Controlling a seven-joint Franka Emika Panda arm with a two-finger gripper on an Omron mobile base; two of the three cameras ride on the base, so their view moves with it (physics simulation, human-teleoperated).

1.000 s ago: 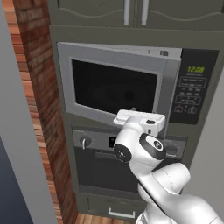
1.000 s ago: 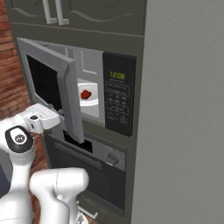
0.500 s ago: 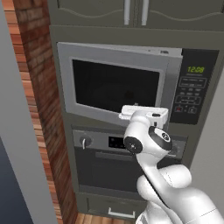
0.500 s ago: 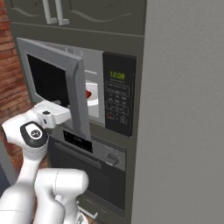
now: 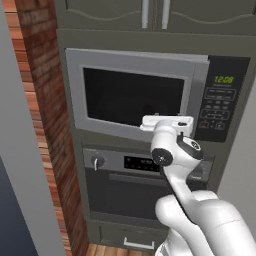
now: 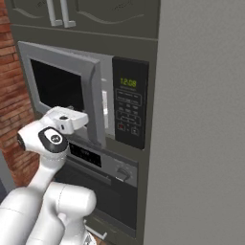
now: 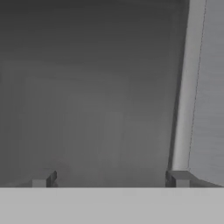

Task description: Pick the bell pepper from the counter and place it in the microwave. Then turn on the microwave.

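While the microwave (image 5: 135, 97) is sitting in its tall grey-green cabinet with its door (image 6: 62, 86) standing only a little ajar, the gripper (image 5: 166, 123) is pressing up against the lower right part of that door. In the left base view the white hand is overlapping the lower right corner of the dark glass window (image 5: 131, 96), near the door's right edge. In the right base view the door is angling outward from the cabinet face, a narrow pale gap is showing between its free edge and the black keypad panel (image 6: 129, 109), and the hand is sitting low on the door's outer face. The green digits (image 5: 223, 79) are glowing at the top of the panel. In the hand view the two dark fingertips (image 7: 176, 179) are rising well apart, so the jaws are standing wide with nothing between them; beyond them the dark glass is blurring into grey, and the pale door frame (image 7: 186, 87) is running up the right side. The bell pepper cannot be made out; the door is covering the cavity. Below the microwave the oven (image 5: 145, 185) is showing its knob (image 5: 97, 161) and a dark display strip.
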